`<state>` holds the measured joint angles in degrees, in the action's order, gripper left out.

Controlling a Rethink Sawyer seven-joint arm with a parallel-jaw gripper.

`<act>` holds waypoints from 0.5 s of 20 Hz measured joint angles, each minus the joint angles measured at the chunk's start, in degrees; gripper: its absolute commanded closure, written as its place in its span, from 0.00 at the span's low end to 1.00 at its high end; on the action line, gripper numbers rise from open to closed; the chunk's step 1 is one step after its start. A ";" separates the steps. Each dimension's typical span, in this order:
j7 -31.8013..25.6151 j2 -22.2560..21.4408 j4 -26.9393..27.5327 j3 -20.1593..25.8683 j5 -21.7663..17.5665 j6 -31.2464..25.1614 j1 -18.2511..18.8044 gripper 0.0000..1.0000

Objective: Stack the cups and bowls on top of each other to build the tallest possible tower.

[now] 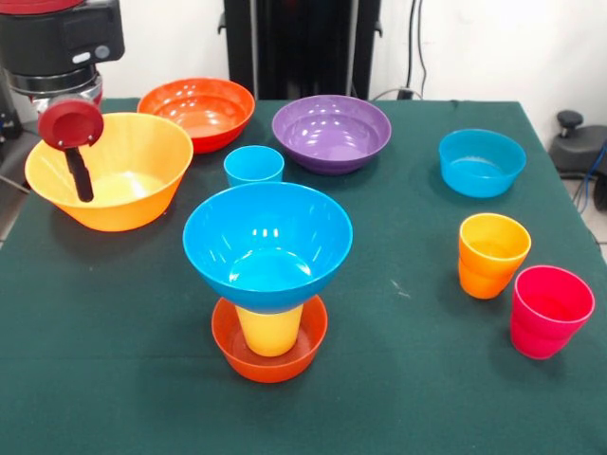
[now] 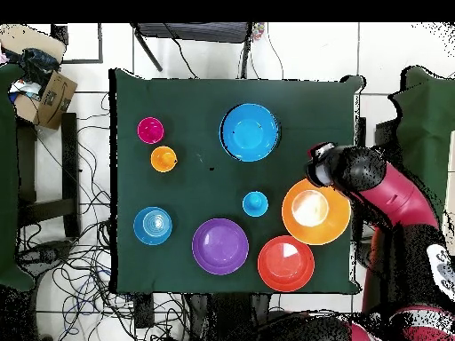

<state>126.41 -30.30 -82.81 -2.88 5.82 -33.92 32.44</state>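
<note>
Currently the gripper [image 1: 81, 175] hangs over the large light orange bowl [image 1: 142, 194]; whether it is spread or pressed together cannot be told. Well apart from it stands the tower [image 1: 268, 275]: small red-orange bowl, yellow cup, large blue bowl on top.

**A robotics lab, by the look of it**

A red and black robot arm [image 2: 391, 191] reaches over a table draped in dark green cloth [image 2: 204, 98]. Loose cables [image 2: 75, 257] sprawl across the pale tiled floor beside the table, a cardboard box [image 2: 49, 98] sits near one corner, and a black equipment stand [image 1: 302, 47] rises behind it against a white wall.
</note>
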 measured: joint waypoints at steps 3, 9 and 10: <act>0.00 0.35 0.01 -0.07 0.40 1.12 -0.01 0.00; 0.00 1.35 0.01 -0.15 1.21 3.08 -0.03 0.00; 0.00 1.45 0.01 -0.15 1.31 3.18 -0.03 0.00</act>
<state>126.41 -28.85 -82.81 -3.03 7.13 -30.74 32.41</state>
